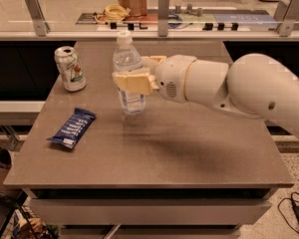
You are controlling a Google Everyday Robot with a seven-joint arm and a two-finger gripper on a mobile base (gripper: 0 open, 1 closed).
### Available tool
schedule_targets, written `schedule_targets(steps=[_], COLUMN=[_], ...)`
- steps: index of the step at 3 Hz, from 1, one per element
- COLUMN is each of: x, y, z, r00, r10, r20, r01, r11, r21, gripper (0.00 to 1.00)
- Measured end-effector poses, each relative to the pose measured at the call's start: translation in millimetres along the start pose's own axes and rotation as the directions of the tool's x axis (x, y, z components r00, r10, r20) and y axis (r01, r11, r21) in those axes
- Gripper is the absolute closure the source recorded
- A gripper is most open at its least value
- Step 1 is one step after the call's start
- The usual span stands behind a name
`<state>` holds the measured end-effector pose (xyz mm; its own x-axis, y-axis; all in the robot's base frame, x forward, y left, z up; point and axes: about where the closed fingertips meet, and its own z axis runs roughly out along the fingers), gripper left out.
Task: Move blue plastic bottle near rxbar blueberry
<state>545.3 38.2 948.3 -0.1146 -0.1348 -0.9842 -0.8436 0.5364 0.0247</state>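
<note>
Blue-wrapped rxbar blueberry [72,127] lies diagonally on the counter [189,153], left of and nearer the front edge than your claw [131,81], which is clamped on the upright blue plastic bottle [125,59] at mid-counter.

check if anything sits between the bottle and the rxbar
Nothing visible does. The gripper holds the blue plastic bottle mid-table; the rxbar blueberry lies front-left of it, and the soda can stands back-left, off that line.

The end effector [130,81] grips the upright, clear, white-capped blue plastic bottle [131,102] near the flat dark-blue rxbar blueberry [72,128].
</note>
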Motion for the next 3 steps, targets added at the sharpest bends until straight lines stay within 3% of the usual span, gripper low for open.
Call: schedule_targets(steps=[3], x=[36.1], y=[29.3], z=[27.2], r00=[0.997], r10=[0.078], r20=[0.002], r01=[-0.078], r11=[0.997], r21=[0.006], gripper=[1.0])
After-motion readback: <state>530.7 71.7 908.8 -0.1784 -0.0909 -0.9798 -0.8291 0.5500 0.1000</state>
